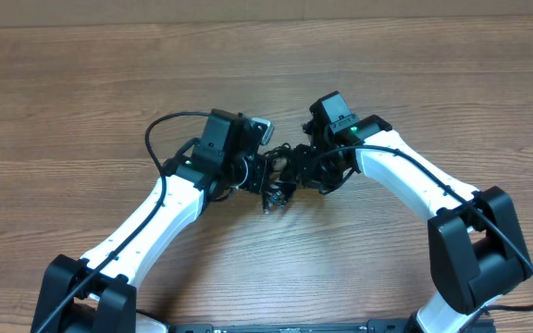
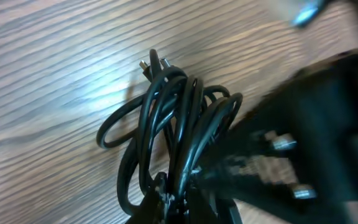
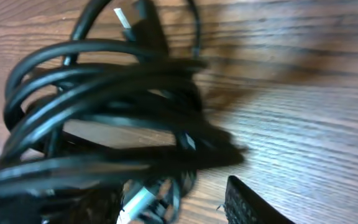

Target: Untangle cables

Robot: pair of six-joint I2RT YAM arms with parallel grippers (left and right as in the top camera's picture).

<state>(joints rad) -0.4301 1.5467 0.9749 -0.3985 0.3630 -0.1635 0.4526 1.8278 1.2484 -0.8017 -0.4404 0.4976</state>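
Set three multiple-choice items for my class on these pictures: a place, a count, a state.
1. Where on the brown wood-grain table is the tangled bundle of thin black cables? A. Between the left gripper and right gripper. B. At the far edge. C. Beside an arm's base.
2. How many white robot arms reach toward it? A. One. B. Two. C. Three.
3. The cables are: A. Straight, side by side. B. In overlapping loops. C. Boxed.
Answers: 1 A, overhead shows it between them; 2 B, two arms converge; 3 B, wrist views show crossed loops.
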